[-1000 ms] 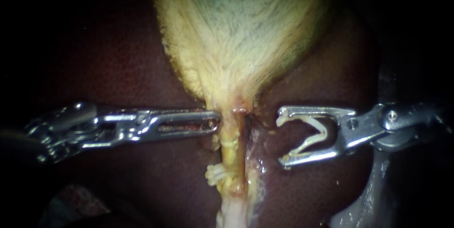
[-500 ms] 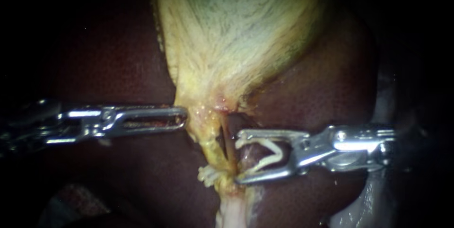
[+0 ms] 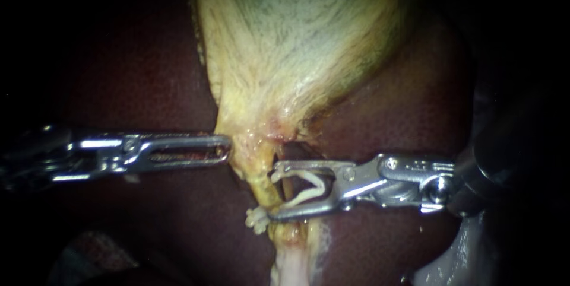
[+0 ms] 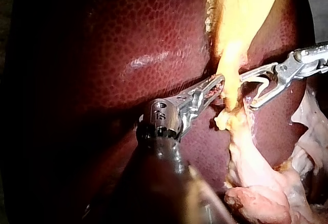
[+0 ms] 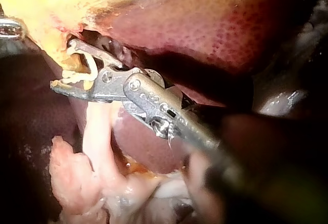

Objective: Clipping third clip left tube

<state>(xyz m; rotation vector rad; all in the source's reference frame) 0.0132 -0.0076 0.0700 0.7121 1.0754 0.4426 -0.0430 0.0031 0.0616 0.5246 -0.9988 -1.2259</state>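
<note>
Endoscope view. The left instrument (image 3: 227, 148) comes in level over the liver (image 3: 404, 114). Its tool is closed, the jaws lying together with their tips nipping the yellow edge where the gallbladder (image 3: 297, 43) narrows to its neck. The right instrument (image 3: 273, 194) comes in level from the other side, a little lower. Its tool stands partly apart, and a white loaded clip (image 3: 319, 184) sits bent in a V between the jaws, one leg against each. The jaw tips reach the left tube (image 3: 265, 186), the yellow strand running down from the neck, with a dark slit just beside it. How far the strand lies inside the clip I cannot tell. Just below the lower jaw a seated clip (image 3: 256, 219) shows as a white knob on the same tube. Both wrist views agree: the two tools meet the strand from opposite sides, near each other but apart.
</note>
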